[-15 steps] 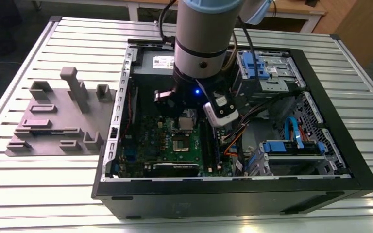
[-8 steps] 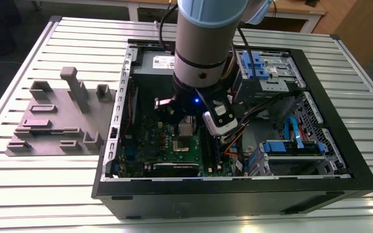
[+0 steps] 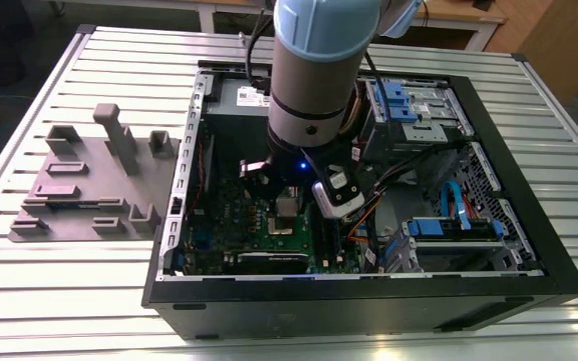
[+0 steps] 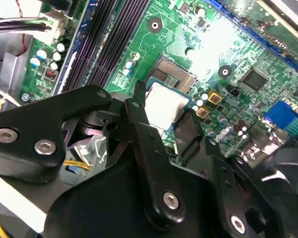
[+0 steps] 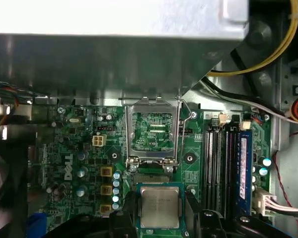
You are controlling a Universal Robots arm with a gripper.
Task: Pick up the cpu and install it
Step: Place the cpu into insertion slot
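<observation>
Gripper is closed narrow on the cpu, one black finger on each of two opposite edges. The cpu is a small flat square with a pale silver metal lid and a thin blue-green rim. It sits just beside the open socket, over the green motherboard inside the black computer case. Can't tell if it touches the socket.

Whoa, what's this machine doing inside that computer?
A robot arm is reaching down into an open computer case that lies on a slatted metal table. Its gripper holds a small silvery square chip, the cpu, clamped from two sides just over the green motherboard. The chip hangs right beside the metal socket and is not in it yet.
</observation>
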